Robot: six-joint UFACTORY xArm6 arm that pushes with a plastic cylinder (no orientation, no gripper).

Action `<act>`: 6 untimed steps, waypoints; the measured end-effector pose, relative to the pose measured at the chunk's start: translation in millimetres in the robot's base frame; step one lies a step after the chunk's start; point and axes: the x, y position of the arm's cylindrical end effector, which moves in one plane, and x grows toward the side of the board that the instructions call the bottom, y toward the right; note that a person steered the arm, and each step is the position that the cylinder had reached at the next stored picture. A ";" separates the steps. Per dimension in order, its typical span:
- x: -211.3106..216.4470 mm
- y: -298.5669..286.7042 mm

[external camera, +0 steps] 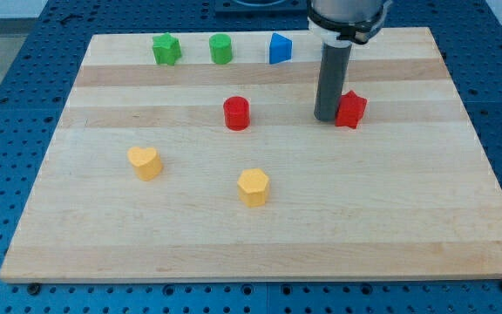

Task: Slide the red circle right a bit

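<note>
The red circle point(236, 113) stands on the wooden board point(390, 209), a little above its middle. My tip point(327, 118) is to the circle's right, about a hundred pixels away, and rests right against the left side of a red star point(351, 109). The rod rises straight up from the tip to the arm at the view's top.
A green star point(166, 49), a green circle point(221, 49) and a blue block point(280, 48) stand in a row along the board's top edge. A yellow heart point(145, 162) and a yellow hexagon point(254, 187) lie in the lower left half.
</note>
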 end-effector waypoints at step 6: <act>-1.0 -187.9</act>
